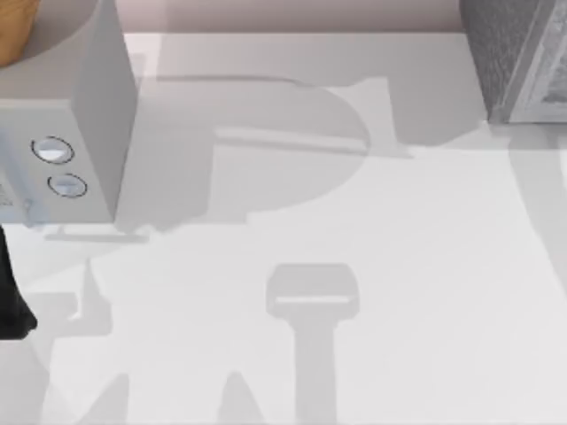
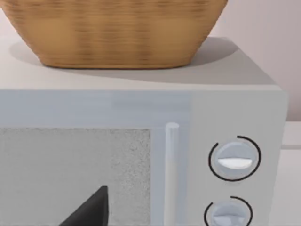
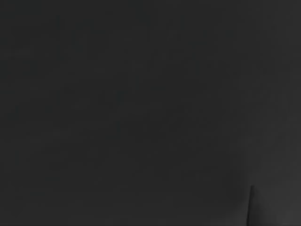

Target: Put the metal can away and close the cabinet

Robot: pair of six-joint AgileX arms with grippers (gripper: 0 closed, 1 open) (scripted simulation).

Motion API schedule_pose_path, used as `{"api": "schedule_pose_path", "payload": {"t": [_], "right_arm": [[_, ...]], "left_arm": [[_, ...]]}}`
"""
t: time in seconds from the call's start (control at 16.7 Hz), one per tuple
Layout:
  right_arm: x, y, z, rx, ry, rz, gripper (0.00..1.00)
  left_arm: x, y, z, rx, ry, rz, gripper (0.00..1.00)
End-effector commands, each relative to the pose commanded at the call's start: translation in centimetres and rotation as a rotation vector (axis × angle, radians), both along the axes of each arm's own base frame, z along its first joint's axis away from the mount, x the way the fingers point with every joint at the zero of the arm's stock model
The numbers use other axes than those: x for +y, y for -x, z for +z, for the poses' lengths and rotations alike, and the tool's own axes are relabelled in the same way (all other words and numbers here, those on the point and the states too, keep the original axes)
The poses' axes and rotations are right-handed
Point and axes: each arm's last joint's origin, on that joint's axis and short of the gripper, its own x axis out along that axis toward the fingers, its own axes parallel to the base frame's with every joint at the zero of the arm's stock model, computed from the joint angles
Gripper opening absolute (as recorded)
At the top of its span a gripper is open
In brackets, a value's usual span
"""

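The metal can is out of view. A grey speckled cabinet (image 1: 518, 62) stands at the table's back right corner, cut off by the frame edge, so I cannot tell how its door stands. My left arm (image 1: 11, 297) is a black shape at the table's left edge, in front of the microwave. In the left wrist view a black tip of my left gripper (image 2: 89, 212) pokes up close before the microwave's door (image 2: 75, 174). The right wrist view is dark.
A white microwave (image 1: 84, 115) with two round knobs (image 1: 53, 150) and an upright handle (image 2: 171, 174) stands at the back left. A woven basket (image 2: 113, 33) sits on top of it. The white table (image 1: 354, 266) carries grey shadows.
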Motion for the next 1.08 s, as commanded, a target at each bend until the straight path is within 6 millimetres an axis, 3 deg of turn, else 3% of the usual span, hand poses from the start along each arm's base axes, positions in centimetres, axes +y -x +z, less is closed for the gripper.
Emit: {"api": "schedule_pose_path", "payload": {"t": [0.18, 0.36, 0.66, 0.78, 1.08], "right_arm": [[3.6, 1.0, -0.2, 0.012, 0.011, -0.001, 1.0], [5.6, 1.8, -0.3, 0.018, 0.021, -0.001, 1.0], [5.9, 1.9, -0.3, 0.018, 0.023, -0.001, 1.0], [5.0, 2.5, 0.2, -0.001, 0.024, -0.036, 1.0], [5.1, -0.2, 0.3, -0.001, 0.025, -0.037, 1.0]], "left_arm": [[0.0, 0.0, 0.0, 0.0, 0.0, 0.0, 1.0], [0.0, 0.0, 0.0, 0.0, 0.0, 0.0, 1.0], [0.0, 0.0, 0.0, 0.0, 0.0, 0.0, 1.0], [0.0, 0.0, 0.0, 0.0, 0.0, 0.0, 1.0], [0.0, 0.0, 0.0, 0.0, 0.0, 0.0, 1.0]]}}
